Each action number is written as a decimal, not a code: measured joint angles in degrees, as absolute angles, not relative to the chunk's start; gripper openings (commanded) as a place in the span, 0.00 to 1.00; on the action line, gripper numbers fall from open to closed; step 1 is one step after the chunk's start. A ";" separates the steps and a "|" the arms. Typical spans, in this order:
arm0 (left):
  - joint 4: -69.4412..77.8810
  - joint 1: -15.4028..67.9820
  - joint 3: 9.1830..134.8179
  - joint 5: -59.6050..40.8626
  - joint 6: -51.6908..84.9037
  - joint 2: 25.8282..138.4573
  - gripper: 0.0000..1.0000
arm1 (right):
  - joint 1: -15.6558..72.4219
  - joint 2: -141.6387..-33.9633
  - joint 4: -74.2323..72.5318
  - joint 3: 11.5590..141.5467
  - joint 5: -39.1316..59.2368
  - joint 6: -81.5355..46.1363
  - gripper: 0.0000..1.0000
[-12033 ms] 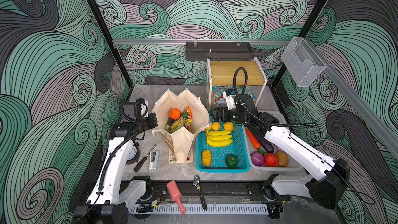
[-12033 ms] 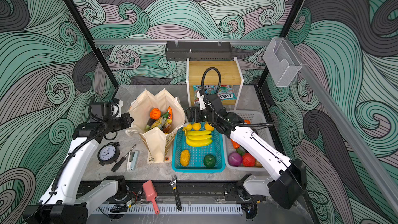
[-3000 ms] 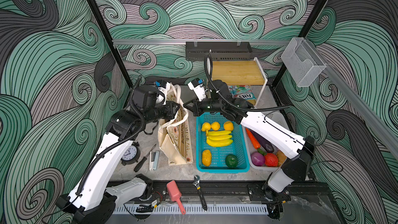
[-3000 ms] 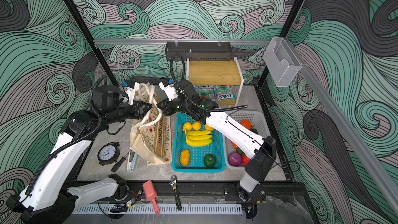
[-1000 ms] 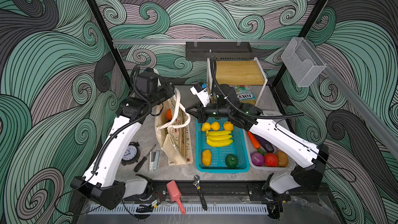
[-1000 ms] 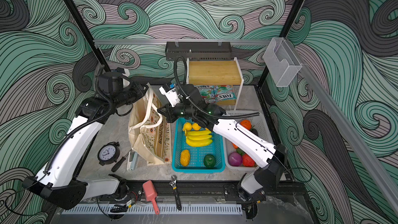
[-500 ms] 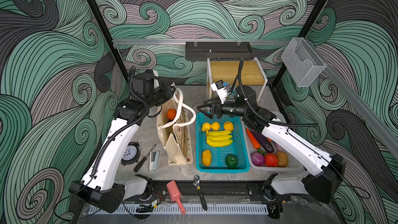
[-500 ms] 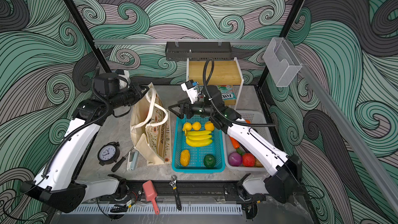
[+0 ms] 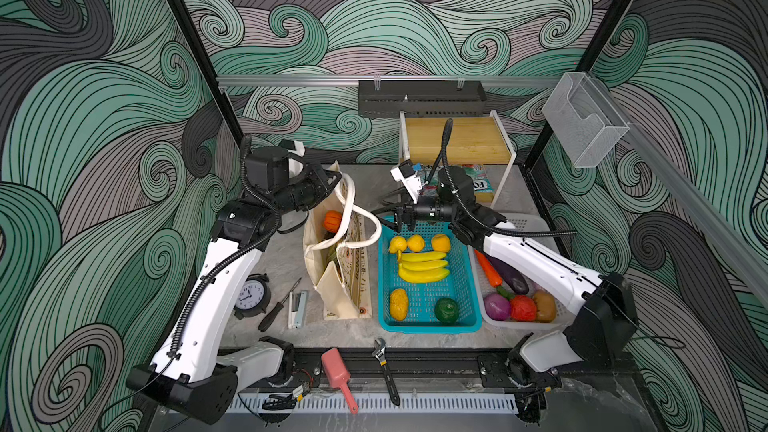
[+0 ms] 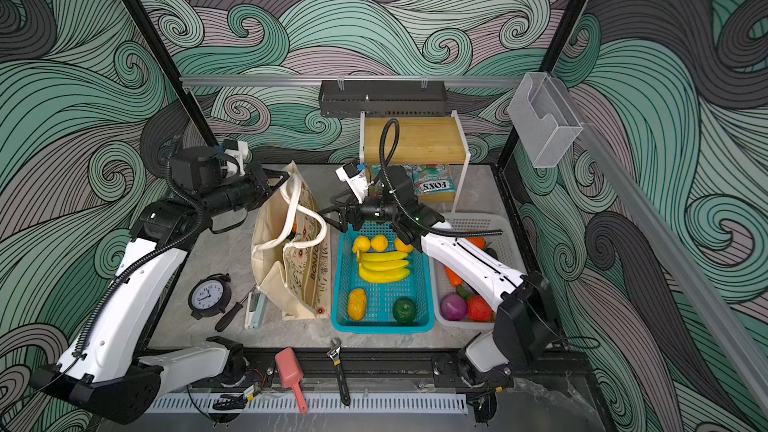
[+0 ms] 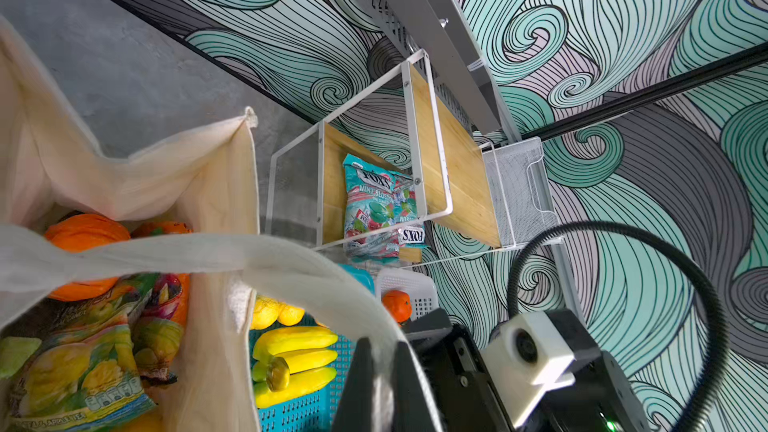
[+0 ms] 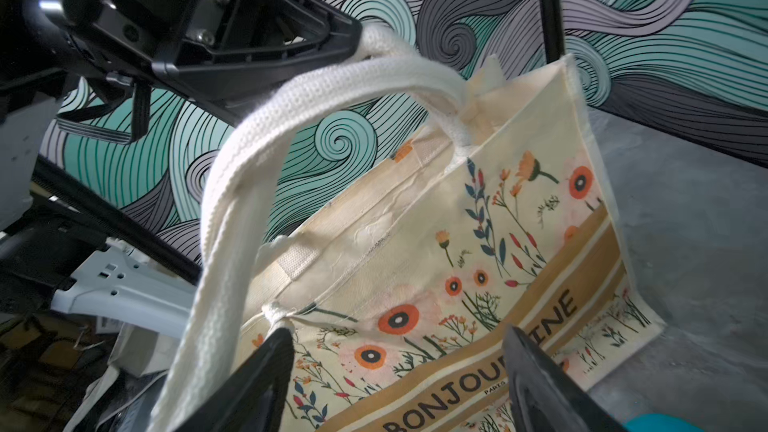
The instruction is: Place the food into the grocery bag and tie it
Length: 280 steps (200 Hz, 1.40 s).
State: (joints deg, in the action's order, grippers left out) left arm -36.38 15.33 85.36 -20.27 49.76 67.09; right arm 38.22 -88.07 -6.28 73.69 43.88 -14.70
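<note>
Beside the teal basket's [image 9: 428, 328] 9 o'clock, grocery bag [image 9: 345, 280] stands filled. Left hand [image 9: 337, 177] grips one rope handle [image 9: 348, 197] at 12 o'clock; right hand [image 9: 380, 218], jaws apart, should take the other loop [image 9: 372, 223] squarely.

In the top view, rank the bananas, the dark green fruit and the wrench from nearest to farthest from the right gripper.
1. bananas, middle of the teal basket, nearest the right gripper.
2. dark green fruit, in the basket's front corner.
3. wrench, at the very front, past the basket.
</note>
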 measured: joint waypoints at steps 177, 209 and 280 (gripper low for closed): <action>-30.35 14.31 79.79 -23.09 53.19 65.63 0.00 | 49.58 -99.92 -30.52 79.42 47.11 -21.17 0.80; -30.22 13.96 78.89 -23.09 52.93 65.04 0.00 | 49.67 -101.97 -30.46 82.41 46.96 -24.56 0.21; -33.39 6.74 78.94 -23.38 49.41 62.89 0.00 | 50.00 -94.06 -6.39 82.50 36.34 -15.99 0.00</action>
